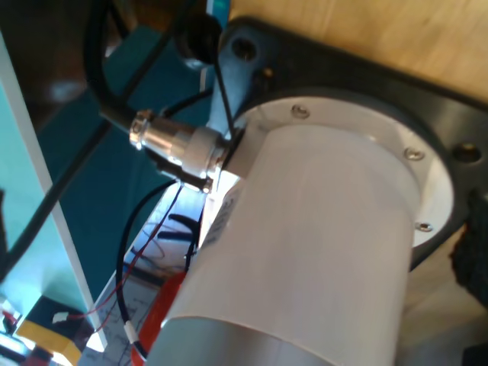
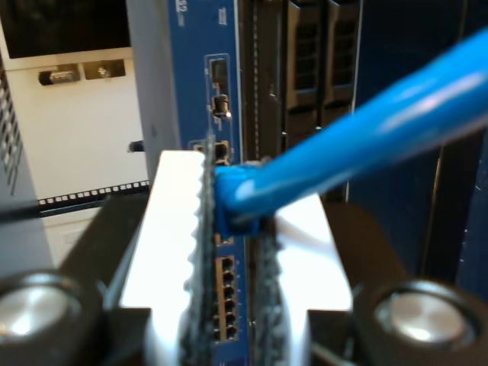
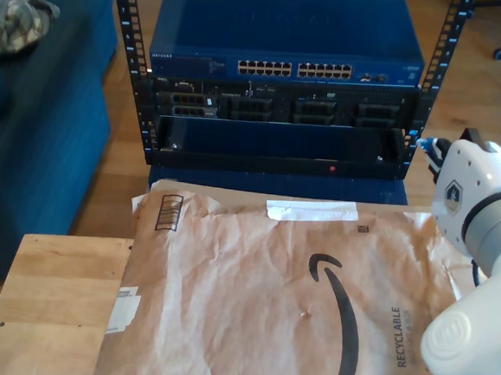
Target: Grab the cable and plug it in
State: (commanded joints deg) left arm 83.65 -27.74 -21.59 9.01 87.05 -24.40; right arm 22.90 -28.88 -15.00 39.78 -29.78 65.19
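Now my second gripper is clamped on the cable near its end, aimed at the switch ports at twelve o'clock; my first gripper's jaws are wide open.

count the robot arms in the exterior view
1. A white arm stands at the exterior view's right, beside the brown paper, its end reaching toward the blue rack. Another arm may be out of frame.

My second gripper has its jaws clamped together; its arm rises at the exterior view's right.
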